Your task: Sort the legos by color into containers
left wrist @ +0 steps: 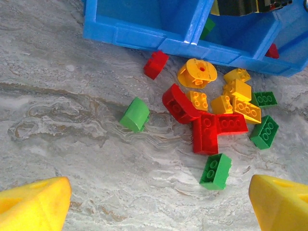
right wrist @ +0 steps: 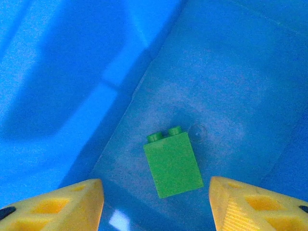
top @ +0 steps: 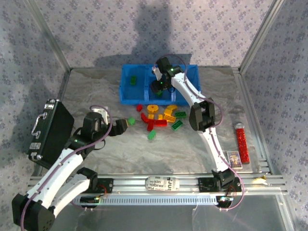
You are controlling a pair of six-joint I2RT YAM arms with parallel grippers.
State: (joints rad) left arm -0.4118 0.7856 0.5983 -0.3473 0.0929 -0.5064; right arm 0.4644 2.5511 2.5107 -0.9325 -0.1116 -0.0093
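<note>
Legos in red, green and yellow-orange lie scattered at six o'clock of the blue tray, ahead of the wide-spread left gripper. The right wrist view adds a two-studded green brick on the middle compartment floor, under the right gripper, fingers parted and empty.

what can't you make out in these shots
- Top view: the right gripper covers much of the tray's middle section, hiding what's inside.
- Left wrist view: the tray's far side is cut off by the top edge.
- Right wrist view: which section the green brick lies in.
- Top view: the card's print, too small.
</note>
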